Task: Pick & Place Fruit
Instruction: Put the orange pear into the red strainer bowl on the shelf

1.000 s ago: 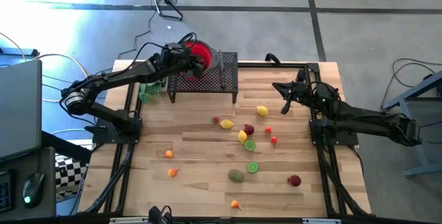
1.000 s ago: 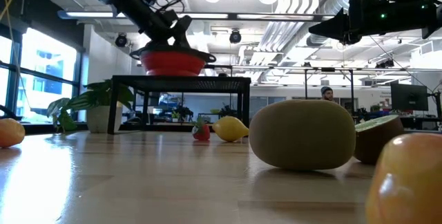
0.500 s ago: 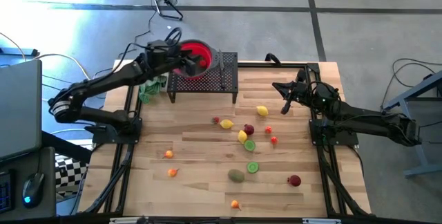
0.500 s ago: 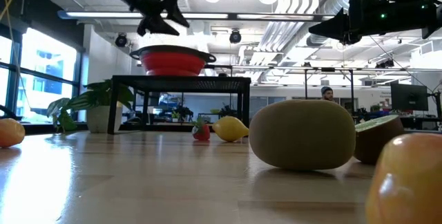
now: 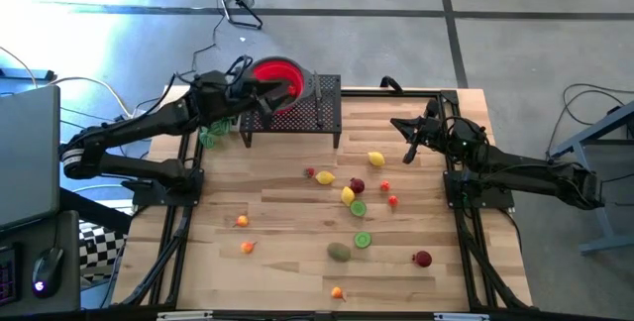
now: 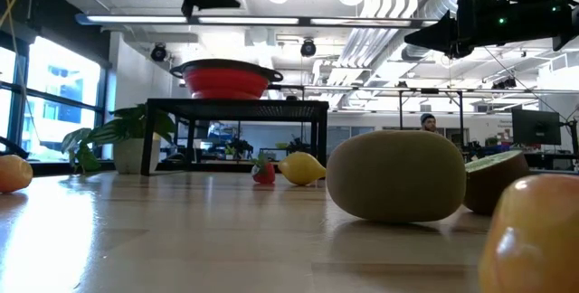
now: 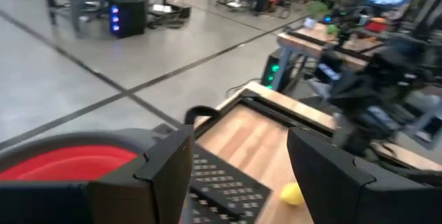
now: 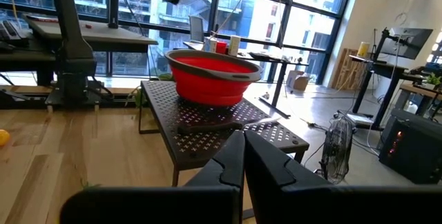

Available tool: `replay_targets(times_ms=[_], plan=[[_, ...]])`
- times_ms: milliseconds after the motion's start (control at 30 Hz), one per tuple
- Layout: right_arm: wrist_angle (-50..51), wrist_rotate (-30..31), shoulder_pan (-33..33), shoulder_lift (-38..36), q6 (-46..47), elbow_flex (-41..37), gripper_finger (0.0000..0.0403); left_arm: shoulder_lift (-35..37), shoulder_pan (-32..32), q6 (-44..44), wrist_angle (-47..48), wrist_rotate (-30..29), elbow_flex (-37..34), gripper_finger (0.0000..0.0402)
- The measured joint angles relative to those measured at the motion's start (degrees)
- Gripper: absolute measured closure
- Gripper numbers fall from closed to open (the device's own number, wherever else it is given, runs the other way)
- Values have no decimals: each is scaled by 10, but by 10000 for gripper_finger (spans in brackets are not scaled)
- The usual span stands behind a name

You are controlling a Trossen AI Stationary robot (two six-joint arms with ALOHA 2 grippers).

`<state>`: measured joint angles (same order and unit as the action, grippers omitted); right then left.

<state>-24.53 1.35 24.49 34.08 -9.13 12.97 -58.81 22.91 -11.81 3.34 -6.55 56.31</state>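
Rising off the red bowl (image 5: 275,71), the left gripper (image 5: 260,89) hangs open.

Left gripper (image 5: 269,90) hovers by the red bowl (image 5: 278,73) on the far rack (image 5: 315,113) — fruit (image 5: 348,194) scattered mid-table, right gripper (image 5: 405,128) waiting far right.

Toy fruit (image 5: 348,195) is lying scattered across the wooden counter (image 5: 287,222), a black perforated rack (image 5: 297,113) standing at its far edge.
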Motion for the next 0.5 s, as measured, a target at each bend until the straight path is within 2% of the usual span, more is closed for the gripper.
replay_targets(times_ms=[500], plan=[[0, 0, 0, 0, 0, 0, 399, 17, -124, -37, 70, -21, 0, 172]])
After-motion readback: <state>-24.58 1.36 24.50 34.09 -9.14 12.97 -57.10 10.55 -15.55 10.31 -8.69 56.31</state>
